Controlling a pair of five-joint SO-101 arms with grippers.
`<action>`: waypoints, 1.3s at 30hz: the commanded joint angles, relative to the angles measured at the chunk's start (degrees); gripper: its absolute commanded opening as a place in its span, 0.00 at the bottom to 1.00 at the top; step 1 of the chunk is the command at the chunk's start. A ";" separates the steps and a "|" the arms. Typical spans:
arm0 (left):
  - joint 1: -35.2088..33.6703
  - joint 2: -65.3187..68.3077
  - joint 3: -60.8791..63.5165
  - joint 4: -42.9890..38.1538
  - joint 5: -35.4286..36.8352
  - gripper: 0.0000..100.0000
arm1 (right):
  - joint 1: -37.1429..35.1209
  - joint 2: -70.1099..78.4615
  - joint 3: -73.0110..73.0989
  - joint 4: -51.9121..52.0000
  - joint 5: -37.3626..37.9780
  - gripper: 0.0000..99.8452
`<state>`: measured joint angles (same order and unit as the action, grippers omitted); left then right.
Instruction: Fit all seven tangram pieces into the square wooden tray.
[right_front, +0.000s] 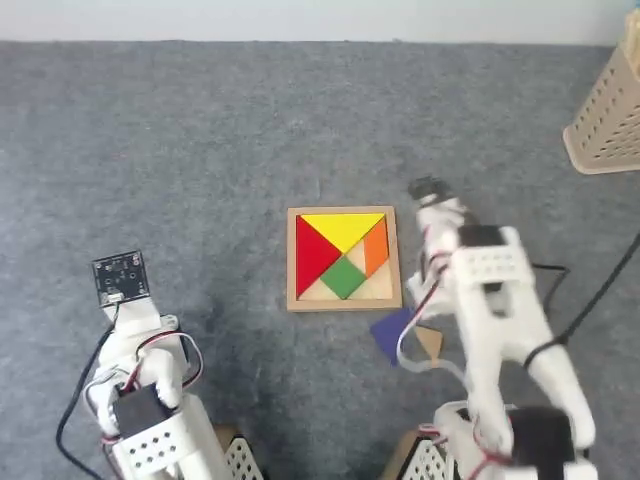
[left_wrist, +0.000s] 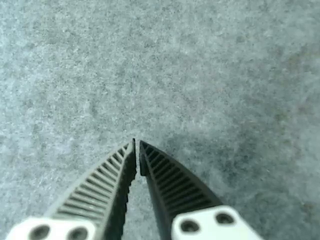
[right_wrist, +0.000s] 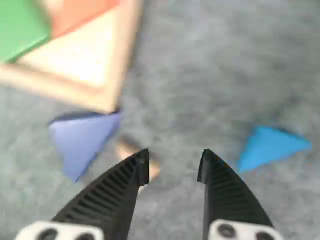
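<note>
The wooden tray, just beyond the released right hand, is filled with four of the seven, while the dark blue triangle, tan piece and light blue triangle lie close beside that hand, and the left hand is clenched, empty

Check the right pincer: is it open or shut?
Open. The right pincer has its fingers standing apart, grey carpet showing between them, nothing held.

One square wooden tray holds four pieces: one yellow triangle, one red triangle, one orange parallelogram and one green square. Three lie loose on the grey carpet: one violet-blue triangle, one tan triangle and one light blue triangle. One cream perforated basket stands apart.
</note>
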<state>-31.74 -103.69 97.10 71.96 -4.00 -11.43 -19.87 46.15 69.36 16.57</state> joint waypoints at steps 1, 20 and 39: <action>0.18 -0.18 -0.48 0.18 0.53 0.01 | -7.60 -6.02 5.54 1.10 2.11 0.17; 0.18 -0.18 -0.48 0.18 0.53 0.01 | 0.04 12.44 3.16 -6.29 3.69 0.17; 0.18 -0.18 -0.48 0.18 0.53 0.01 | 1.71 12.88 -28.04 6.81 -6.24 0.01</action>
<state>-31.74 -103.69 97.10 71.96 -4.00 -6.86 -6.68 28.04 72.26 13.58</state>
